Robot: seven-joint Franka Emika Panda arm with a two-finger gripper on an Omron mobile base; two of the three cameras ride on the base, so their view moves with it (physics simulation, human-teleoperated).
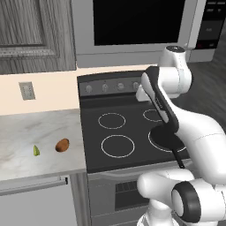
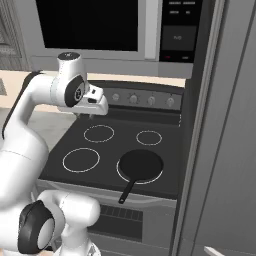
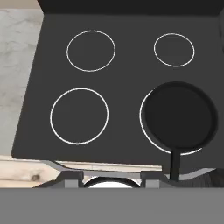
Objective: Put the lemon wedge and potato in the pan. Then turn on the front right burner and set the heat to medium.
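Kitchen: black glass cooktop [image 1: 132, 132], marble counter [image 1: 26, 137] at its 9 o'clock.
Pan [image 2: 141, 165]: on front right burner [image 3: 151, 140], handle toward 6 o'clock.
Potato [image 1: 62, 145]: on counter.
Lemon wedge [image 1: 36, 151]: near potato's 9 o'clock.
Gripper [image 2: 97, 106]: above the cooktop's front, holding nothing; jaw spread unclear.

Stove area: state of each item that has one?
pan: empty, sitting on the front right burner, handle toward the stove front.
front right burner: no glow.
lemon wedge: on the counter left of the stove, not in the pan.
potato: on the counter beside the wedge, apart from it.
gripper: above the cooktop, holding nothing; open or shut unclear.
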